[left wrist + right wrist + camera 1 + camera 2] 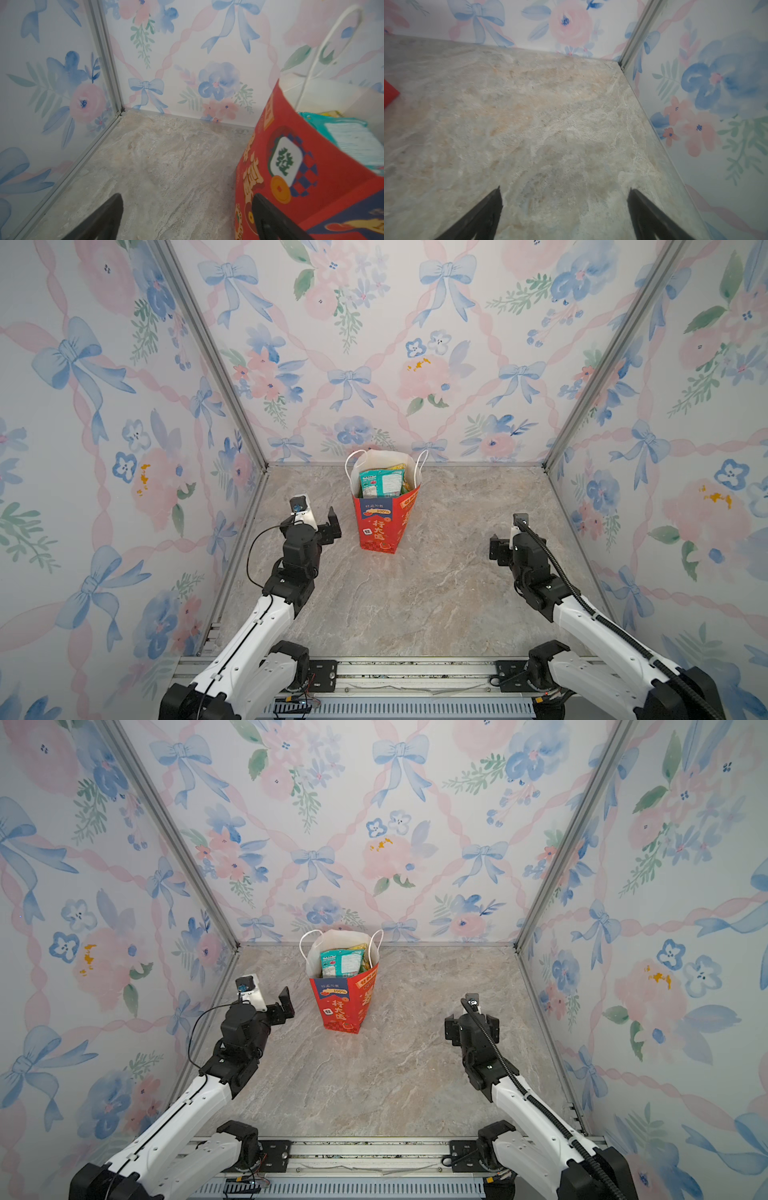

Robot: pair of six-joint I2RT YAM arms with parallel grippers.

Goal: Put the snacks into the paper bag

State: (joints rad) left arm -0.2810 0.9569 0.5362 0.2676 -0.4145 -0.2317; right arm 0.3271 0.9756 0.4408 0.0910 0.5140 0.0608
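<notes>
The red paper bag [384, 526] [344, 1009] stands upright at the back middle of the marble table, its mouth open and white cord handles up. Inside it show snacks: a teal packet [380, 483] [340, 963] and a yellow one [398, 468] [360, 949] behind it. My left gripper [322, 526] [187, 196] is open just left of the bag with nothing between its fingers; the left wrist view shows the bag's red side [291, 166] and the teal packet [342, 135]. My right gripper [505, 547] [564, 189] is open over bare table, well right of the bag.
Floral-papered walls with aluminium corner posts [216, 364] [598, 377] close in the table on three sides. A metal rail [415, 672] carrying both arm bases runs along the front edge. The marble tabletop [415, 593] lies between the arms.
</notes>
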